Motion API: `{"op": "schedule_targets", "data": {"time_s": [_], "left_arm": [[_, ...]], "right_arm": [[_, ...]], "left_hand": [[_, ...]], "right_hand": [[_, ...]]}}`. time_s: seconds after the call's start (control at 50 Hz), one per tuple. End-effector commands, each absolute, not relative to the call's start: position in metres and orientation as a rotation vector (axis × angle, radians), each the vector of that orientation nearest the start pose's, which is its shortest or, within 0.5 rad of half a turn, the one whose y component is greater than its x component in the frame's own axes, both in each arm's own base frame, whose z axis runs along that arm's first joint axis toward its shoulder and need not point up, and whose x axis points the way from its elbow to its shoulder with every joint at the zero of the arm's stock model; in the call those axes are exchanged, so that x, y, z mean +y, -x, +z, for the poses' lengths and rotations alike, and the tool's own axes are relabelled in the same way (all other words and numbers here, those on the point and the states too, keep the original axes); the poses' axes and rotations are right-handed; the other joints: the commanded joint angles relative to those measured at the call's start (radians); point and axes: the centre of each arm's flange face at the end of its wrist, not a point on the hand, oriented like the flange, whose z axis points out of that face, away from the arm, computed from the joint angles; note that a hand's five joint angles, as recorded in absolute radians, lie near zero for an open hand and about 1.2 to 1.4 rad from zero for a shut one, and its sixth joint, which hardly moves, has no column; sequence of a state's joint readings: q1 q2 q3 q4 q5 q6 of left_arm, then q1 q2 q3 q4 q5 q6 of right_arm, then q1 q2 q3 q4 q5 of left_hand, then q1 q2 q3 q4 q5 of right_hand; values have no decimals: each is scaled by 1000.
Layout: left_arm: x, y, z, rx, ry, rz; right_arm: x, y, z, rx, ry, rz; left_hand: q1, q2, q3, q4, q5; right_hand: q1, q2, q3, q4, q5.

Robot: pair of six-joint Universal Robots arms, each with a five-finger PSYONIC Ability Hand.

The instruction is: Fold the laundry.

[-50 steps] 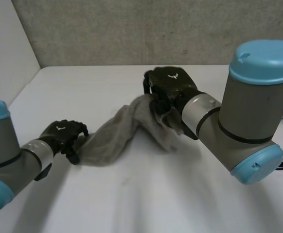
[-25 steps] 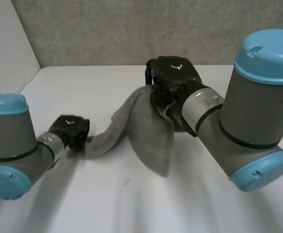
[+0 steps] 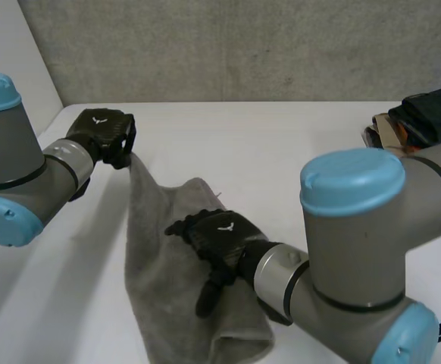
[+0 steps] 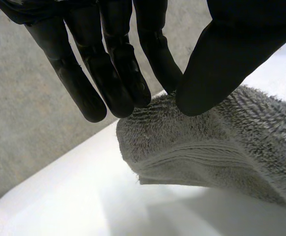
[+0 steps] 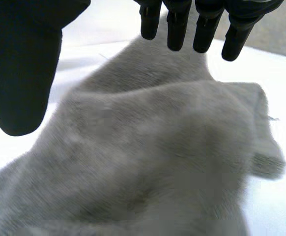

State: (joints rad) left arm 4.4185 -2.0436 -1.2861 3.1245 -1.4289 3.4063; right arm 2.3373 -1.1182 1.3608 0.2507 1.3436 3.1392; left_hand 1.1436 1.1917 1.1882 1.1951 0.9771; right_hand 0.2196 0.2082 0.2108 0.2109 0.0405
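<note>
A grey towel (image 3: 176, 288) runs from the back left down to the table's front, bunched at its near end. My left hand (image 3: 99, 130) holds one top corner lifted off the table. In the left wrist view, straight fingers (image 4: 118, 73) and the thumb (image 4: 221, 64) pinch that corner of the towel (image 4: 207, 142). My right hand (image 3: 219, 236) is over the towel's middle with its fingers spread and straight. In the right wrist view its fingers (image 5: 192, 24) and thumb (image 5: 20, 73) stand apart above the rumpled towel (image 5: 148, 162), holding nothing.
A dark stack of folded things (image 3: 425, 121) sits at the back right of the white table (image 3: 281, 152). A grey wall (image 3: 243, 45) closes the back. My right arm's big joint (image 3: 357, 250) stands close to the towel's near end.
My right hand has let go of the towel and come down toward the front over its middle. My left hand has closed on a corner and lifted it to the back left.
</note>
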Motion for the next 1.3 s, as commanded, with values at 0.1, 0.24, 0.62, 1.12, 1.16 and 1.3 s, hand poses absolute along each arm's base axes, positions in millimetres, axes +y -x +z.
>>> {"op": "schedule_targets", "data": {"time_s": [0.1, 0.24, 0.62, 1.12, 1.16, 1.3], "left_arm": [[-310, 237, 228, 2486, -898, -2011], [-275, 234, 245, 2529, -972, -2006], [-222, 231, 298, 2423, -991, -2223], [-286, 244, 321, 2276, -821, -2369], [-286, 247, 312, 2325, -806, -2347], [-302, 250, 258, 2591, -638, -2178]], "right_arm": [[-230, -323, 258, 2117, 1095, -1536], [-264, -350, 236, 2055, 1134, -1550], [-278, -435, 131, 1908, 1212, -1497], [-305, -351, 348, 1582, 753, -2182], [-298, -348, 342, 1604, 783, -2151], [-285, -348, 320, 1625, 862, -2120]], "left_hand": [[253, 205, 208, 201, 245], [253, 205, 208, 201, 245], [253, 205, 208, 201, 245], [131, 83, 86, 79, 123], [-346, -394, -391, -398, -354], [-969, -1017, -1014, -1021, -977]], "right_hand": [[-45, -34, -36, -36, -41], [-45, -34, -36, -36, -41], [116, 127, 125, 125, 121], [1177, 1188, 1185, 1185, 1181], [1177, 1188, 1185, 1185, 1181], [1177, 1188, 1185, 1185, 1181]]}}
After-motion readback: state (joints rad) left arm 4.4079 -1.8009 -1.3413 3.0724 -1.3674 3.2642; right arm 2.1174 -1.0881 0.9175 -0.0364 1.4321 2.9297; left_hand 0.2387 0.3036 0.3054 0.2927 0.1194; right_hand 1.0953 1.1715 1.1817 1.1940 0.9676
